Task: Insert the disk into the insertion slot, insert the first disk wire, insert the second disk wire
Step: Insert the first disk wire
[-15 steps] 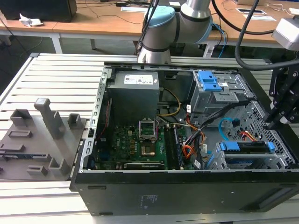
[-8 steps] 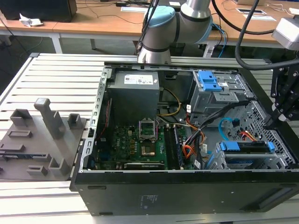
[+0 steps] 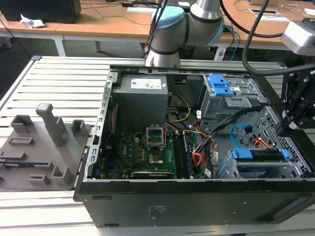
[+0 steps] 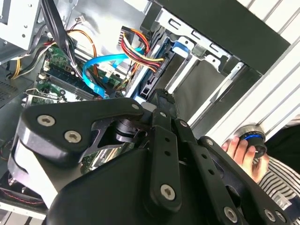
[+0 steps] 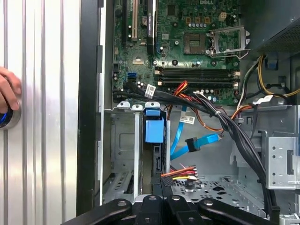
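The disk (image 3: 258, 154), framed in its bright blue carrier, sits in the insertion slot (image 3: 298, 164), a grey perforated cage at the case's front on the exterior view's right. In the first wrist view the disk (image 5: 154, 130) stands edge-on between the slot's metal walls (image 5: 124, 154). The first disk wire (image 5: 180, 170), a thin orange-red bundle, ends at a black plug close by the disk's edge. The second disk wire (image 5: 197, 143), a light blue cable, loops beside the disk. My gripper (image 3: 289, 123) hangs just above the slot's far side; its black linkages (image 5: 164, 208) show beyond the disk.
The open computer case lies on a slatted aluminium table (image 3: 59, 78). A taller grey cage with blue latches (image 3: 221, 87) stands behind the slot. Thick black cables (image 5: 234, 131) cross the case. A person's hand (image 5: 7, 91) rests on a blue-lit button. Grey fixtures (image 3: 44, 142) sit left.
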Controlling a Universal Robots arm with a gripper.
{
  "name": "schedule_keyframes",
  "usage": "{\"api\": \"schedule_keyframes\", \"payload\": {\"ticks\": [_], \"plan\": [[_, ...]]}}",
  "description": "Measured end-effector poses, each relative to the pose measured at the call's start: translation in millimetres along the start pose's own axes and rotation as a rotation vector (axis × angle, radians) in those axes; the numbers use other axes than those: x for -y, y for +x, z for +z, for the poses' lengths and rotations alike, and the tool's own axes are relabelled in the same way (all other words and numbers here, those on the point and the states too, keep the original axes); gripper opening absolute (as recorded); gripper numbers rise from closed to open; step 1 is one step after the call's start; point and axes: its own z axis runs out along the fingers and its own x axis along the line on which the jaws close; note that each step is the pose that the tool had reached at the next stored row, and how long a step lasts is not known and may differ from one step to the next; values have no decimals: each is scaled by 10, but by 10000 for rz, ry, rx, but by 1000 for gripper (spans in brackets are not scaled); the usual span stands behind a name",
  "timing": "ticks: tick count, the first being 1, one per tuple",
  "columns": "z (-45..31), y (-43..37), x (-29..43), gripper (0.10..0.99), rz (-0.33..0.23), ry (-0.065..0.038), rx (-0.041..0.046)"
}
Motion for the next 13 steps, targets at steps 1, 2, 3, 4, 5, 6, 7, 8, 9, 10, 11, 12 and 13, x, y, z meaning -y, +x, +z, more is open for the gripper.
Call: {"api": "schedule_keyframes", "payload": {"ticks": [1,2,3,4,5,6,7,8,9,10,11,12,13], "plan": [[20,5,-10,106,0,0,0],[50,13,-26,106,0,0,1],[77,22,-44,106,-1,0,0],[95,27,-57,106,0,0,0],[134,34,-80,106,1,0,1],[154,36,-88,106,1,0,-1],[177,37,-95,106,0,0,0],[196,37,-99,106,0,0,1],[211,37,-102,106,0,0,2],[214,36,-102,106,-1,0,-1],[214,37,-102,106,-1,0,-2],[215,37,-102,106,-1,0,-3],[216,37,-102,106,0,1,-2]]}}
